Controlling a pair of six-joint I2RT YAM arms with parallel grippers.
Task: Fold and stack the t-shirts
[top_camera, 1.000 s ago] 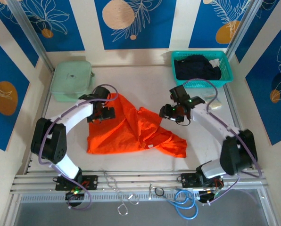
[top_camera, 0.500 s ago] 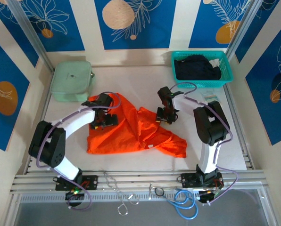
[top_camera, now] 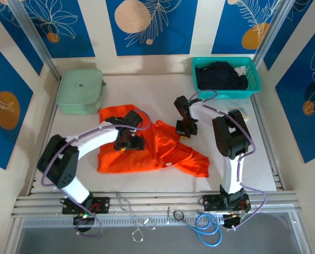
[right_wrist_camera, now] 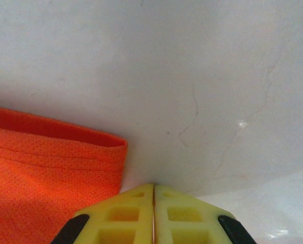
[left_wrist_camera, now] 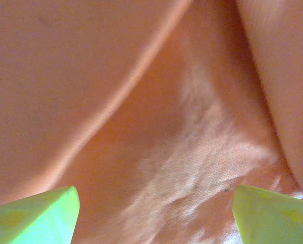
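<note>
Left tool (top_camera: 128,142) is held wide open, empty, over the orange shirt (top_camera: 152,151); right tool (right_wrist_camera: 153,189) is shut, cloth lying leftward.

The orange t-shirt (left_wrist_camera: 141,101) is blurred in the left wrist view.

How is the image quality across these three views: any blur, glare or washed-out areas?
Top external: sharp and evenly lit, with no harsh glare on the orange t-shirt. Left wrist: so close to that shirt that it looks pale and mostly out of focus, and the weave resolves only near lower centre. Right wrist: the weave and the table are crisp, with one small glare spot at right.
</note>
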